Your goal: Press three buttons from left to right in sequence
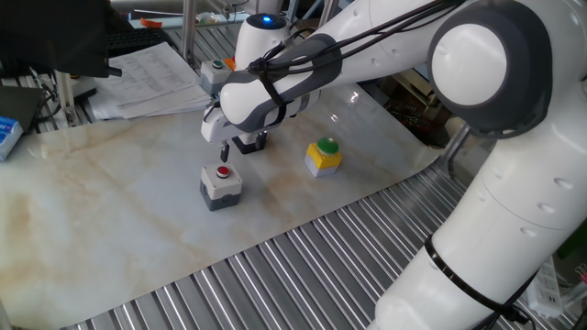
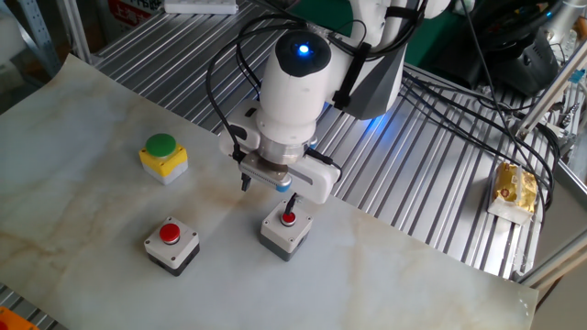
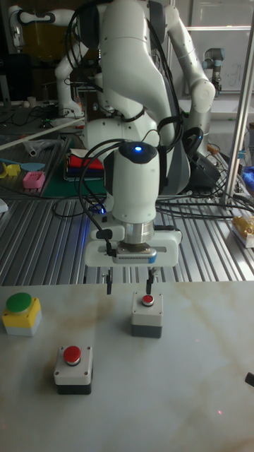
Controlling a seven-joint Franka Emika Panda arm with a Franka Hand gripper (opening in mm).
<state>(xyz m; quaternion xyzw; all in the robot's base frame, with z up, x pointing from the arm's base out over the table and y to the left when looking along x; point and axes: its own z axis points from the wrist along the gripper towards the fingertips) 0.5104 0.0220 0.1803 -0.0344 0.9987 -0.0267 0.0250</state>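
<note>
While the open pincer (image 3: 128, 283) hovers, one finger (image 3: 148, 282) tops a grey box (image 3: 147, 315).

No writing, label, brand or number can be read in any view; the sheets of paper (image 1: 151, 78) show print too small to read.

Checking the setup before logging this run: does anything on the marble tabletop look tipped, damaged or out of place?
Nothing stands out. The yellow box with the green dome button and both light-grey boxes with red buttons sit upright and intact; the open gripper hovers by one.
</note>
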